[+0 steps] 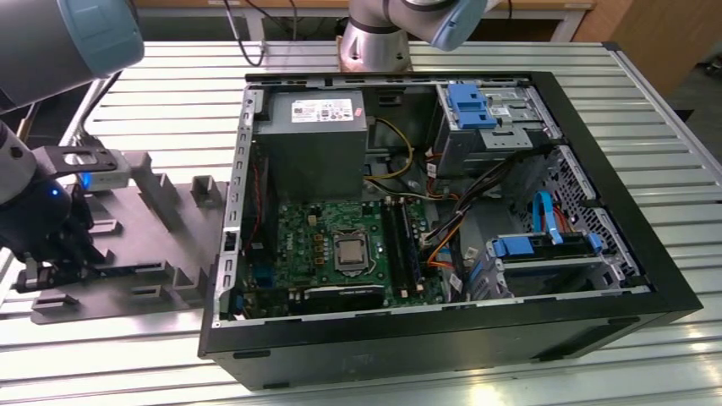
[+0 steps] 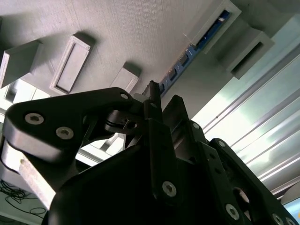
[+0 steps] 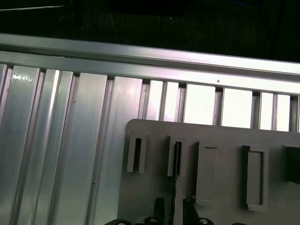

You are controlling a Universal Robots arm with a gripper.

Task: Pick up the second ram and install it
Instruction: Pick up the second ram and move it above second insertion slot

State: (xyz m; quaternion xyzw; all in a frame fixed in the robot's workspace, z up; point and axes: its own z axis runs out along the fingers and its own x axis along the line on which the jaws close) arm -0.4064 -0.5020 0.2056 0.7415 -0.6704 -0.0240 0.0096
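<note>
The second ram (image 3: 176,161) stands on edge in the slotted blocks of the grey holder tray (image 3: 225,136). In the first wrist view it is a thin dark line; in the second wrist view the ram (image 2: 187,58) shows a bluish face with small chips. My gripper (image 3: 174,206) is low over the tray with one dark finger on each side of the stick and a small gap showing on both sides, so it looks open. In the second wrist view the gripper (image 2: 164,96) straddles the ram's near end. In the exterior view the gripper (image 1: 51,271) sits at the tray's left end.
The open computer case (image 1: 451,338) lies to the exterior view's right of the tray (image 1: 158,254). Inside it are the motherboard (image 1: 338,245), long memory slots (image 1: 401,245), a power supply (image 1: 316,144) and loose cables. A ribbed metal table (image 3: 70,140) carries everything.
</note>
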